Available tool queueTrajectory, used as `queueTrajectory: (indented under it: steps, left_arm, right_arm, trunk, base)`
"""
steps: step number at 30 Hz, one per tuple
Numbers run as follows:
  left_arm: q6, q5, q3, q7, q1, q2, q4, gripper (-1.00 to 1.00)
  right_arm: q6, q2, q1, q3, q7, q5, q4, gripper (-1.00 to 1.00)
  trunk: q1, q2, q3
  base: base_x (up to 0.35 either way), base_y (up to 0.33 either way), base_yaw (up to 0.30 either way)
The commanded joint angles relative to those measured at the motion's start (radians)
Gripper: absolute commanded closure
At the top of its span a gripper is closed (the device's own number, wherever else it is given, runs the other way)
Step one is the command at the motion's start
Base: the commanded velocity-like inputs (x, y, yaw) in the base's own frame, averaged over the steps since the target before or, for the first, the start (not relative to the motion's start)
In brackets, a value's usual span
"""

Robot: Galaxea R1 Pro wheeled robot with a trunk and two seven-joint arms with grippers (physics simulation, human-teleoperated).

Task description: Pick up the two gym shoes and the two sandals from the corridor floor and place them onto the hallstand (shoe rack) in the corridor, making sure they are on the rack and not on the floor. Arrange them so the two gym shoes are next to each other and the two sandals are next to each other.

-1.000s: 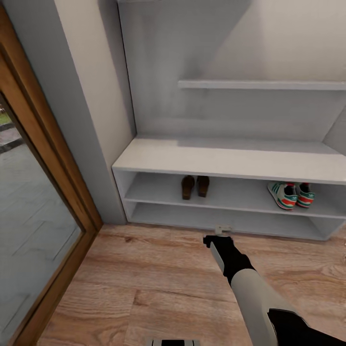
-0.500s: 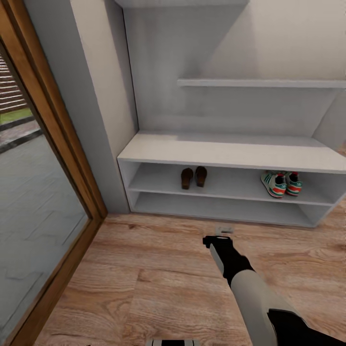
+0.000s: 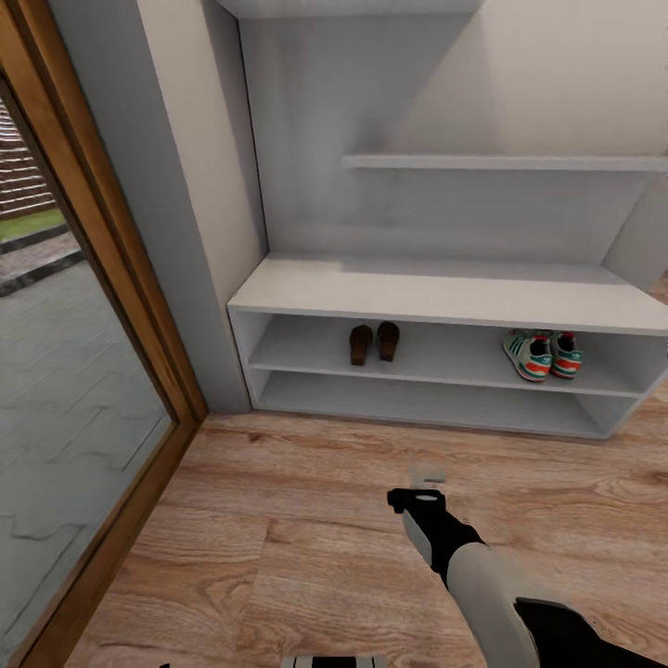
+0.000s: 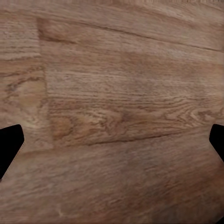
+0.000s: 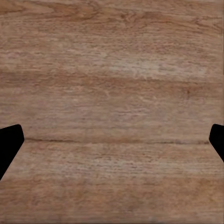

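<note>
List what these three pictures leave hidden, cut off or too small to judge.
- Head view: hallstand right end, cut by the frame edge.
- Head view: sandals and gym shoes too small to tell whether each pair touches.
- Head view: right gripper jaws, blurred.

Looks like a home entryway: wood plank floor (image 3: 278,557), a white shoe rack (image 3: 445,297) with sandals (image 3: 374,342) and sneakers (image 3: 543,354) on its shelf, glass door (image 3: 65,390) to a patio.

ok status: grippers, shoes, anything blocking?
Left gripper and right gripper open, empty. Sandals paired, gym shoes paired, on hallstand upper shelf. Floor unobstructed.
</note>
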Motion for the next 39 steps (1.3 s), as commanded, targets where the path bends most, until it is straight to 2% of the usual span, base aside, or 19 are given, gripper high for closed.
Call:
queueTrajectory:
  steps: [1,8,9,14,15,18,22,25,26,29,39]
  left_arm:
    - [-0.003,0.002,0.003,-0.005,0.0,0.001,0.001,-1.0]
    - [-0.002,0.0,0.031,-0.004,0.0,0.0,0.001,-1.0]
    - [-0.002,-0.003,0.058,-0.003,0.0,-0.001,0.002,-1.0]
    - [-0.001,-0.004,0.074,-0.001,0.0,-0.002,0.002,-1.0]
    - [-0.001,-0.005,0.079,0.014,0.0,-0.001,0.004,-1.0]
    - [-0.001,-0.004,0.082,0.037,0.0,-0.001,0.006,-1.0]
    - [-0.002,-0.002,0.083,0.078,0.0,-0.002,0.013,-1.0]
    - [-0.002,-0.002,0.083,0.11,0.0,-0.004,0.016,-1.0]
    - [-0.002,-0.001,0.083,0.151,0.0,-0.008,0.019,-1.0]
    - [-0.002,-0.002,0.083,0.193,0.0,-0.011,0.024,-1.0]
    - [-0.005,0.001,0.086,0.26,-0.001,-0.015,0.068,-1.0]
  right_arm:
    - [-0.074,-0.017,0.001,-0.006,0.001,0.011,0.075,-1.0]
    - [-0.168,-0.057,0.005,-0.006,0.044,0.012,0.181,-1.0]
    - [-0.213,-0.102,0.037,-0.006,0.135,0.012,0.212,-1.0]
    - [-0.258,-0.153,0.085,-0.006,0.259,0.012,0.222,-1.0]
    - [-0.306,-0.201,0.123,-0.006,0.347,0.012,0.224,-1.0]
    - [-0.349,-0.237,0.153,-0.006,0.4,0.012,0.225,-1.0]
    - [-0.409,-0.277,0.196,-0.006,0.462,0.012,0.226,-1.0]
    - [-0.452,-0.294,0.228,-0.006,0.503,0.012,0.226,-1.0]
    - [-0.506,-0.304,0.267,-0.006,0.544,0.012,0.226,-1.0]
    - [-0.56,-0.309,0.309,-0.005,0.565,0.013,0.226,-1.0]
    - [-0.635,-0.309,0.367,-0.004,0.575,0.014,0.227,-1.0]
  trunk:
    - [-0.001,0.0,0.003]
    - [-0.004,0.002,0.03]
    - [-0.004,0.002,0.034]
    - [-0.006,0.003,0.053]
    - [-0.007,0.003,0.057]
    - [-0.008,0.004,0.069]
    - [-0.023,0.031,0.082]
    - [-0.035,0.052,0.091]
    - [-0.038,0.059,0.094]
    - [-0.05,0.08,0.104]
    - [-0.088,0.15,0.135]
  base:
    - [0.0,0.0,0.0]
    - [0.0,0.0,0.0]
    - [0.0,0.0,0.0]
    - [0.0,0.0,0.0]
    - [0.0,0.0,0.0]
    - [0.0,0.0,0.0]
    - [0.0,0.0,0.0]
    - [0.0,0.0,0.0]
    - [0.0,0.0,0.0]
    - [0.0,0.0,0.0]
    - [0.0,0.0,0.0]
